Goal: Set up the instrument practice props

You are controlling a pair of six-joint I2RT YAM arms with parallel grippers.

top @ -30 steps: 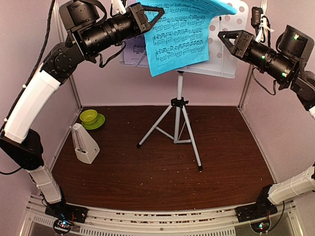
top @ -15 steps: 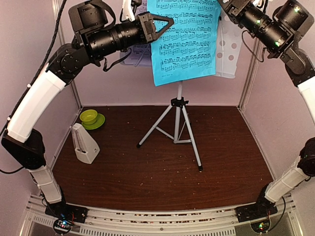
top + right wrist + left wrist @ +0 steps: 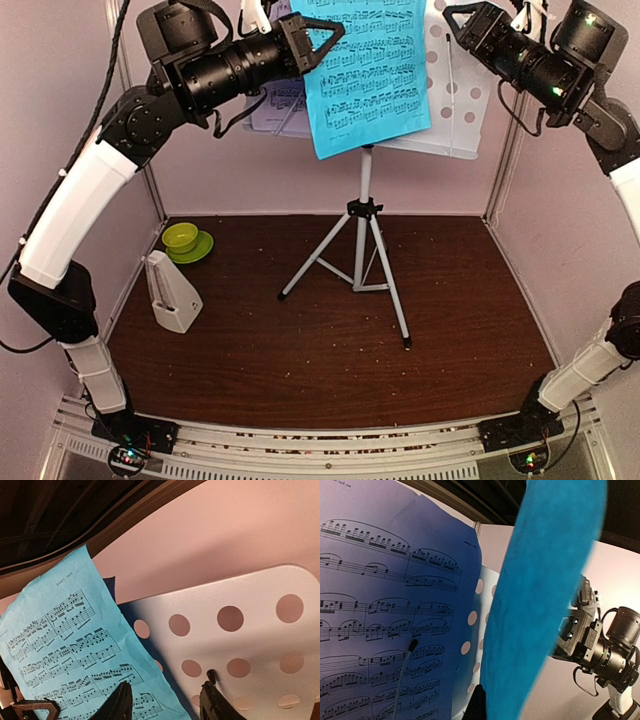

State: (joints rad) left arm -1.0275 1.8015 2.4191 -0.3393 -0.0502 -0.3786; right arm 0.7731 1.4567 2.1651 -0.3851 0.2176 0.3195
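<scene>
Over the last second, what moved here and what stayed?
The cyan printed sheet-music page, flared up rightward, dropped to hang before the white perforated music stand. The right gripper rose beside the stand's top, jaws open. The left gripper kept pinching the page. White pyramid metronome, lime-green bowl: unmoved.

You're looking into a robotics lab test cell, not a music room; pale pink wall panels box in three sides, framed by slim metal posts; the floor is a dark wood-grain tabletop with a slotted aluminium rail along its near edge, where the left arm and right arm are bolted; cables hang loose; the music stand, cyan music page, metronome and green bowl stand as staged props.
</scene>
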